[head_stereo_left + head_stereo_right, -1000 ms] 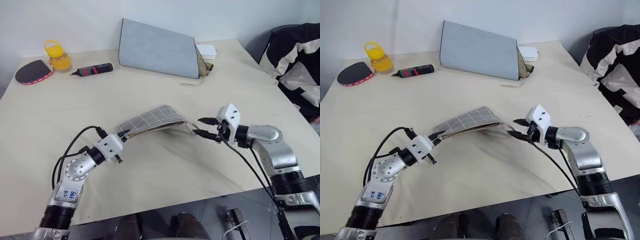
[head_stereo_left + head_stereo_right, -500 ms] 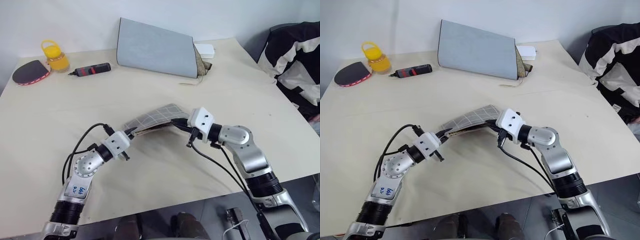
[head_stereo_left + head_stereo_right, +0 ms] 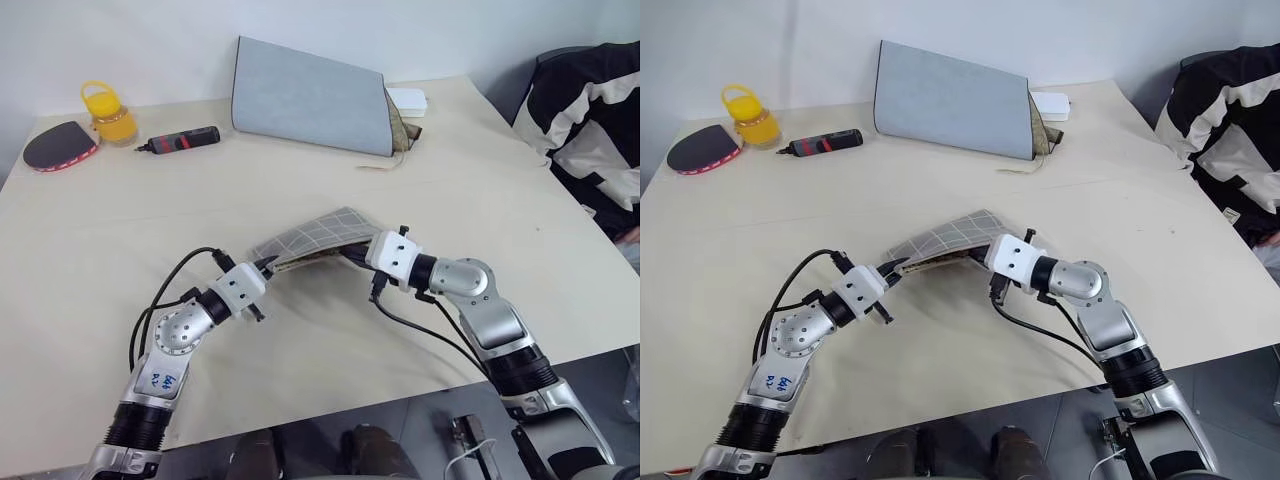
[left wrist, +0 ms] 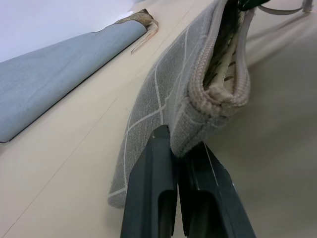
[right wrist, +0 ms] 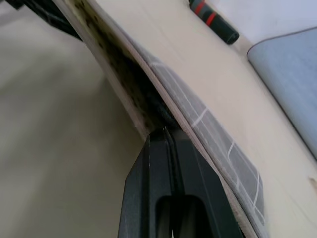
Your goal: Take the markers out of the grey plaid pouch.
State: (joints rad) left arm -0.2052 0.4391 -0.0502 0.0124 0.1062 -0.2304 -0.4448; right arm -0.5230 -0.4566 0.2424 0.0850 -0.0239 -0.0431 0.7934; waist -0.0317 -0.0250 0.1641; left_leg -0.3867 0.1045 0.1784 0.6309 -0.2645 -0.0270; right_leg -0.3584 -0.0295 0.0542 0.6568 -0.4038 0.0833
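Beige table (image 3: 90, 250) against white wall (image 3: 150, 40); grey floor (image 3: 420, 430) below front edge.

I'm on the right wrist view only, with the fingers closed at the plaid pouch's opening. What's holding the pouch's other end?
Observer: The left gripper is shut on the far corner of the grey plaid pouch, which arches between the two arms.
Operator: Is the pouch unzipped at that end too?
Observer: Yes. In the left wrist view the zip edges stand parted, with speckled lining between them.
Operator: What lies past the black-and-red tool?
Observer: A table tennis paddle and a yellow jar, side by side at the table's far left corner.
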